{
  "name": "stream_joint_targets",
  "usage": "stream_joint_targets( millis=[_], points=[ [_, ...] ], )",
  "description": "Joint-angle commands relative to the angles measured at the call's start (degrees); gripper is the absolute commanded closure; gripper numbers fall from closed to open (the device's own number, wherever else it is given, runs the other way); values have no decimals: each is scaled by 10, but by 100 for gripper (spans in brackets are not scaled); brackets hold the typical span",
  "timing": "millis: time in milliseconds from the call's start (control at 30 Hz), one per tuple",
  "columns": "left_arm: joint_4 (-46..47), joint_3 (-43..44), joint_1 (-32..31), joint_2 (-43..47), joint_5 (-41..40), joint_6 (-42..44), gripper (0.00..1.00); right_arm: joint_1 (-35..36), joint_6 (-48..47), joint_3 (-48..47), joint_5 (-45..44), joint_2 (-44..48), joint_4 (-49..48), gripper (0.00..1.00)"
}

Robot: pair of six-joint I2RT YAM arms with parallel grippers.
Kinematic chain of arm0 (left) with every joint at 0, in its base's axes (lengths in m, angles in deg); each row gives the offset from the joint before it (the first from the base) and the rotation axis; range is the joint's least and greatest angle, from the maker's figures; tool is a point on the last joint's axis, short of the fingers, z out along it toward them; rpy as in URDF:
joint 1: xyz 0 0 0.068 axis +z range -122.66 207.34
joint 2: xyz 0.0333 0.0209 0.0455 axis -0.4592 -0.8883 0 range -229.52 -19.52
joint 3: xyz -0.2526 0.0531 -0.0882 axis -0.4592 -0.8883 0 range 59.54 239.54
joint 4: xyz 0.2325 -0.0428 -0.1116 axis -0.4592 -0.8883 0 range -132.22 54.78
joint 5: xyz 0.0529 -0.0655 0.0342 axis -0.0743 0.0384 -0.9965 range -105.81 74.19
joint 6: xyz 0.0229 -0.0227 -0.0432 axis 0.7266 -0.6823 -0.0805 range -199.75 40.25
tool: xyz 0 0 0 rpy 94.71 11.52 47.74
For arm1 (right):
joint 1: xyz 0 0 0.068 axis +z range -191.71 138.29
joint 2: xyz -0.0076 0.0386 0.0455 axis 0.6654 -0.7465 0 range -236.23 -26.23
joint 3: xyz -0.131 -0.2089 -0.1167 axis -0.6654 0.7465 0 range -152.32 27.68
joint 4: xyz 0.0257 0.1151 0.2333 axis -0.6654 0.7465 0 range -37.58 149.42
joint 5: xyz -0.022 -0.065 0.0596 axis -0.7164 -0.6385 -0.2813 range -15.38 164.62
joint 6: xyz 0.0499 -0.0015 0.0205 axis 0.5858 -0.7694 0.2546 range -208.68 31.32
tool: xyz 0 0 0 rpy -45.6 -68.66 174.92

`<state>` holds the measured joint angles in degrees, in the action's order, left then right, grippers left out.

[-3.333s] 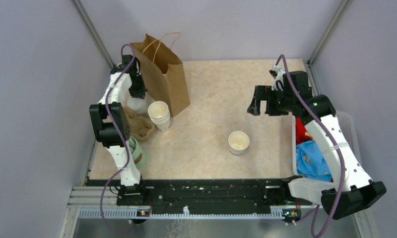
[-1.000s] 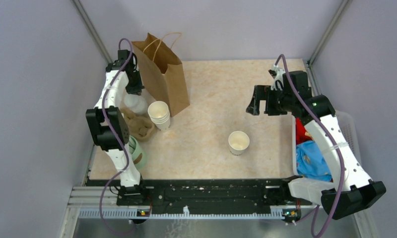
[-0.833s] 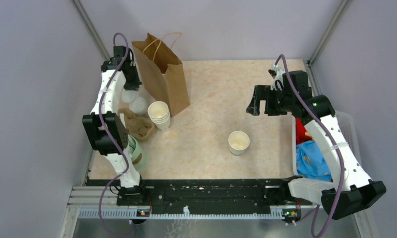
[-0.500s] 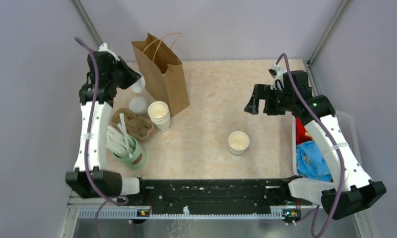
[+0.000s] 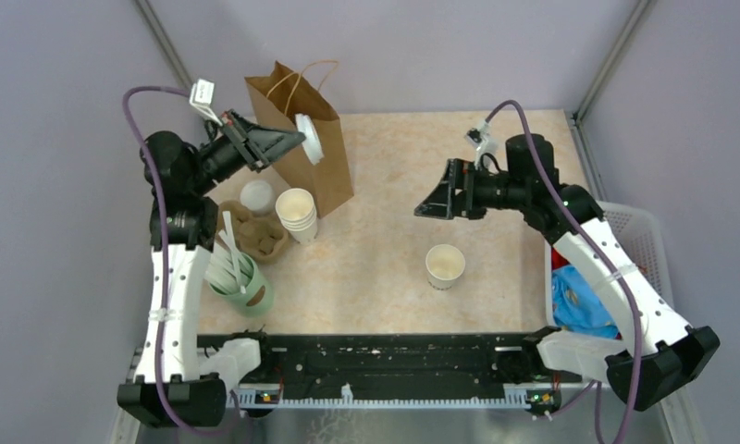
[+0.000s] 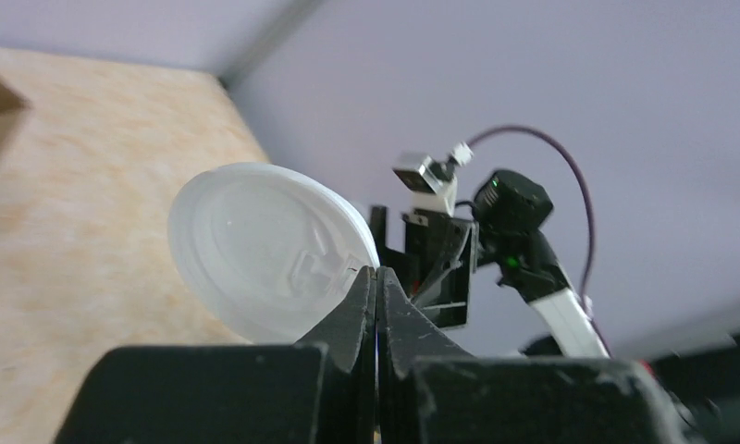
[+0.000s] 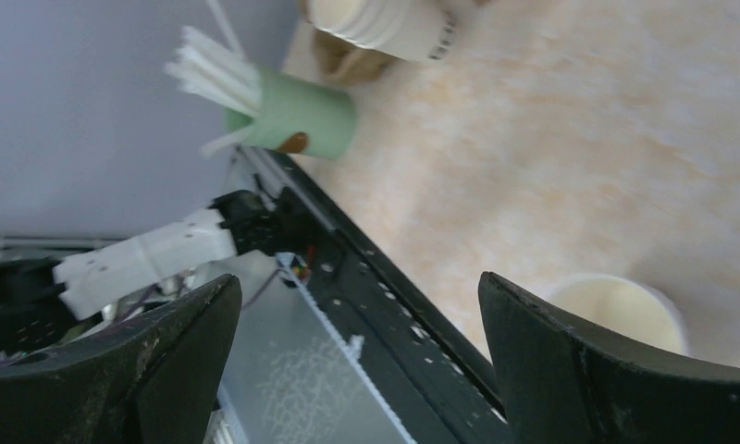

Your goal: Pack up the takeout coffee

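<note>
My left gripper (image 5: 295,140) is shut on the rim of a loose round white lid (image 5: 308,139) and holds it in the air in front of the brown paper bag (image 5: 318,166). In the left wrist view the lid (image 6: 269,250) stands on edge just left of the closed fingertips (image 6: 376,274). A lidless cream paper cup (image 5: 445,265) stands upright mid-table. My right gripper (image 5: 428,201) is open and empty, up and to the left of that cup, which shows by the right finger in the right wrist view (image 7: 616,310). No capped cup is in view.
A stack of lidless cups (image 5: 297,215) stands by the bag, with a second white lid (image 5: 256,196) and a brown cup carrier (image 5: 257,237) to its left. A green cup of white sticks (image 5: 246,289) is at front left. A white basket (image 5: 646,231) of cloths is at right.
My left arm lifted a lid from beside the bag and swung it up and right, in front of the bag. My right gripper moved left toward the table's middle.
</note>
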<state>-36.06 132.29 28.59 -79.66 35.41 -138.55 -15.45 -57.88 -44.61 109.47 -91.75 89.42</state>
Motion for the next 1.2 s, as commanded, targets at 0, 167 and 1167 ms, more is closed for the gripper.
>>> stream_joint_targets(
  millis=[0,167,1167],
  points=[
    [203,-31,-67,-41,127,-120,100,62,141,0,54,-26,-232,1],
    [178,-36,-108,-61,146,-95,100,113,194,-30,14,-65,-319,1],
    [159,-64,-141,-74,154,-87,100,127,285,19,-31,-101,-439,5]
  ],
)
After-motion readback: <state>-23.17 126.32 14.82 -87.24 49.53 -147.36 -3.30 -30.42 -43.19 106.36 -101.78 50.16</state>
